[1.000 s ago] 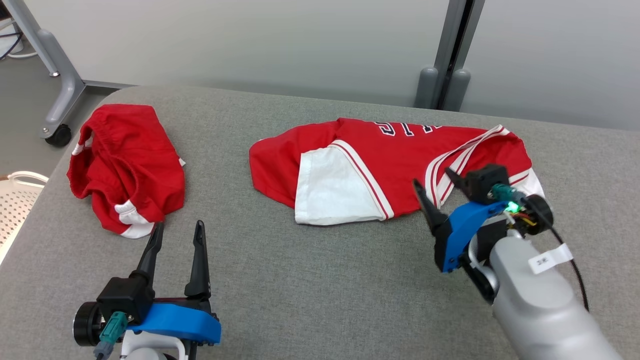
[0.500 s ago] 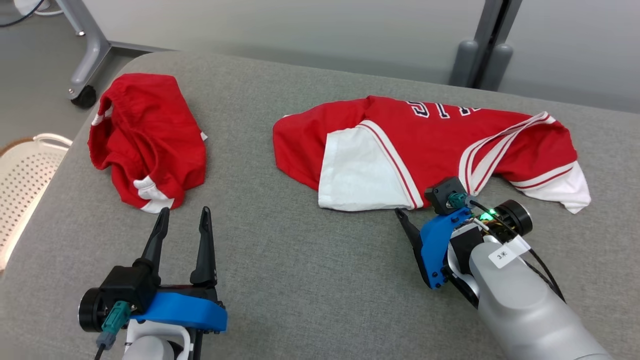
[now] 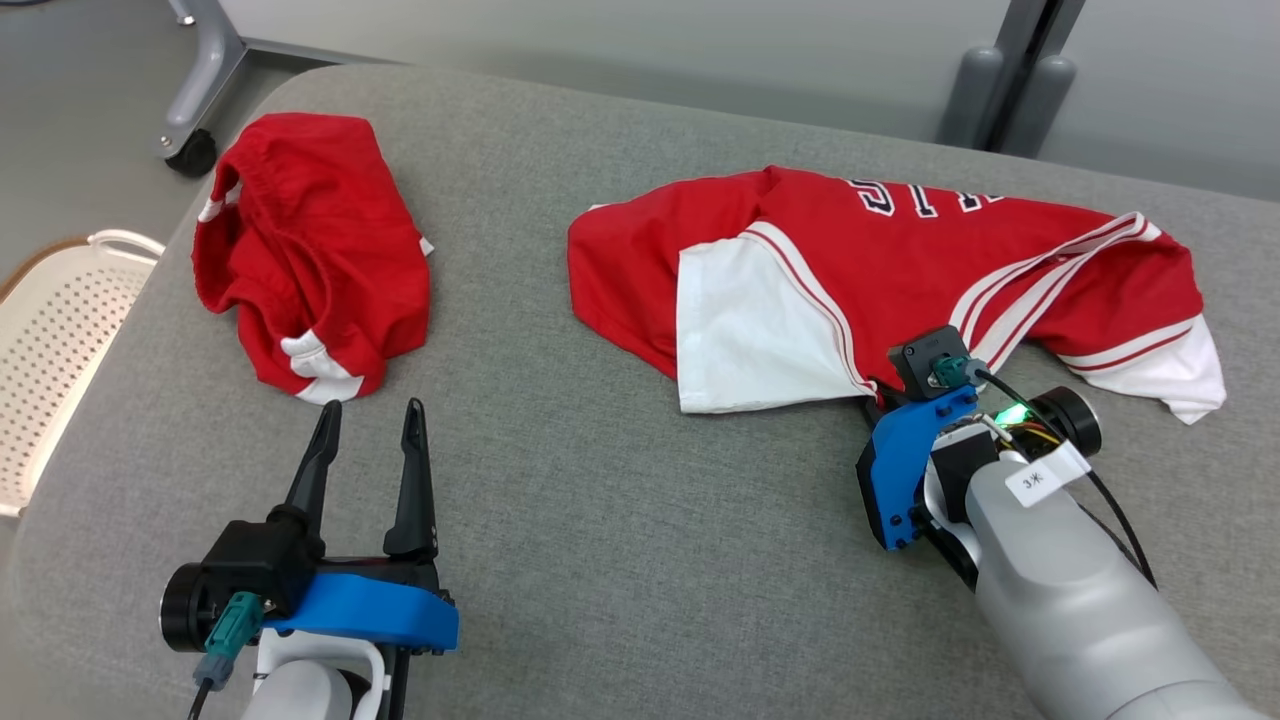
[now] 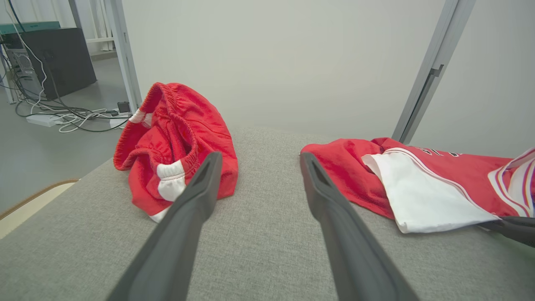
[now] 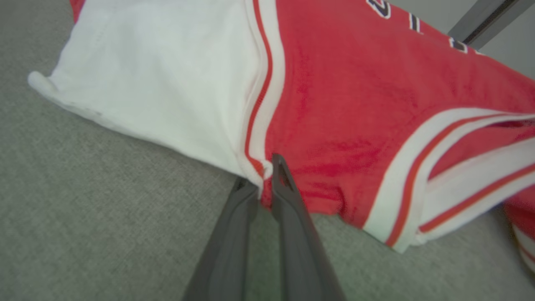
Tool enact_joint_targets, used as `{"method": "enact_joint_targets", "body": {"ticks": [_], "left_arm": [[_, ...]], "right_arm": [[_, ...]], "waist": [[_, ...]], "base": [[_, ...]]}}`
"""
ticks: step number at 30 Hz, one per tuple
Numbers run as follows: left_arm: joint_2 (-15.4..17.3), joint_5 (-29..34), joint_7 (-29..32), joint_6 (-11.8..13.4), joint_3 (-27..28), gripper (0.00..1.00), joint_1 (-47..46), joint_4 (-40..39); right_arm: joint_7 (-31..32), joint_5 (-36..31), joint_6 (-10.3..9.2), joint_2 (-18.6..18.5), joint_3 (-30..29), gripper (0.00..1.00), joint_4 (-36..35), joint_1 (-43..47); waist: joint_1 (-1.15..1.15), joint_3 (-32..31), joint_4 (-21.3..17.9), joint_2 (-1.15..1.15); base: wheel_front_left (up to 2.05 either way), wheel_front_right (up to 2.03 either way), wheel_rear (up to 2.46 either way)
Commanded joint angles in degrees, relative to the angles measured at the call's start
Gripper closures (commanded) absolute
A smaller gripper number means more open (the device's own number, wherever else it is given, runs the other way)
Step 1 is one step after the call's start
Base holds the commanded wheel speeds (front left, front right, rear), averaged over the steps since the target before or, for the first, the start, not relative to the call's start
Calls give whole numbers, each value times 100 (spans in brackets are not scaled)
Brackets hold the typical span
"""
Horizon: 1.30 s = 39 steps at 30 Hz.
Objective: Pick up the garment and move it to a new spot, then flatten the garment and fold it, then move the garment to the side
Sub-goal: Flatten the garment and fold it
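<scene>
The right hand (image 5: 262, 173) has just clamped down. A second ago its fingers stood wide apart over the near edge of the red-and-white jersey (image 3: 900, 270). In the right wrist view they are now pinched together on the hem, right at the striped seam where the white panel meets the red cloth. In the head view that hand sits at lower right of centre, with its fingertips tucked under the jersey's lower edge. How many layers of cloth it has caught is hard to tell, since the fold hides the fingertips.

The jersey lies crumpled across the upper right of the grey tabletop (image 3: 600, 540), one white sleeve trailing toward the right edge. It is not yet lifted. The whole head picture has slid since then, which reads as the camera moving rather than the clothes.

The left hand (image 3: 368, 415) has stayed released at lower left, fingers apart and holding nothing. Red shorts (image 3: 310, 260) lie bunched at upper left, well apart from the jersey.

The grasp looks made, so pulling the held edge to the right to spread the jersey and soon letting go should follow.
</scene>
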Motion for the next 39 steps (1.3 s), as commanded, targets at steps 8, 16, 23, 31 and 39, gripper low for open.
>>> {"method": "enact_joint_targets", "body": {"ticks": [8, 16, 23, 31, 39], "left_arm": [[85, 44, -28, 8, 118, 0, 141, 32], [194, -15, -3, 101, 197, 0, 358, -44], [261, -38, 64, 130, 198, 0, 454, -146], [285, -58, 102, 146, 124, 0, 486, -168], [282, -86, 114, 147, 75, 0, 523, -148]], "right_arm": [[-921, 428, 1, 77, -388, 100, -494, 662], [-942, 547, 1, -370, -876, 100, -1570, 1733], [-391, 180, 1, -947, -1890, 100, -2805, 2619], [185, -32, 1, -810, -2608, 0, -3723, 2965], [464, 102, 1, -148, -3335, 0, -4712, 3573]], "waist": [[-1, -379, -402, -1], [-1, -660, -853, -1], [-1, -753, -1109, -1], [-1, -800, -1213, -1], [-1, -914, -1216, -1]], "base": [[0, 0, 0], [0, 0, 0], [0, 0, 0], [0, 0, 0], [0, 0, 0]]}}
